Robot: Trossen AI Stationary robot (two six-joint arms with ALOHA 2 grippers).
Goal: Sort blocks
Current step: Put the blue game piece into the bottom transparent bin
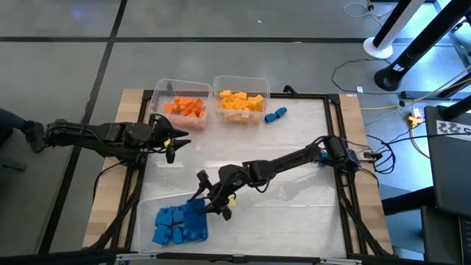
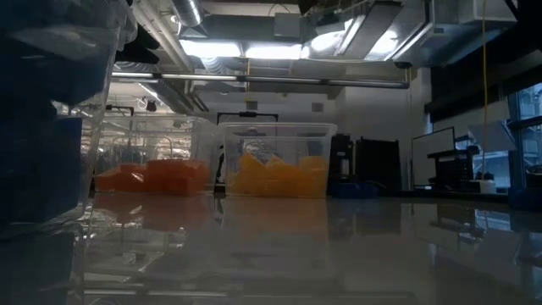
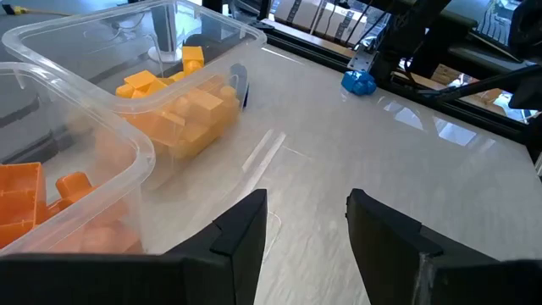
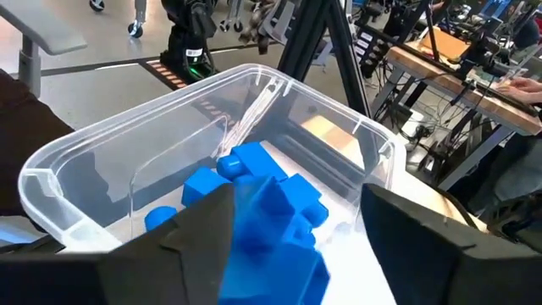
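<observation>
Three clear bins sit on the white table (image 1: pixel 294 162). The largest, the near bin (image 1: pixel 147 221) at the front left corner, holds a heap of blue blocks (image 1: pixel 179 224). Two smaller bins stand side by side at the far edge: the left bin (image 1: pixel 180 88) holds orange blocks (image 1: pixel 185 107), the right bin (image 1: pixel 241 85) holds yellow blocks (image 1: pixel 241 101). One stray blue block (image 1: pixel 275 115) lies on the bare table just beside the yellow bin.

No readable brand, label or writing is found on the bins, blocks or arms; a black-and-white patterned marker (image 1: pixel 455 127) lies on the equipment off the table's right edge, its pattern not legible.

The right gripper (image 1: pixel 213 200) hangs over the rim of the near bin, fingers spread apart with a blue block (image 4: pixel 279 246) between them; whether the fingers touch it cannot be determined. The left gripper (image 1: pixel 173 143) waits near the orange bin, fingers apart and empty.

Around the table: loose cables (image 1: pixel 368 73) on the floor and a stand base (image 1: pixel 379 46). In the low view the near bin's wall (image 2: pixel 51 119) blocks the left side.
</observation>
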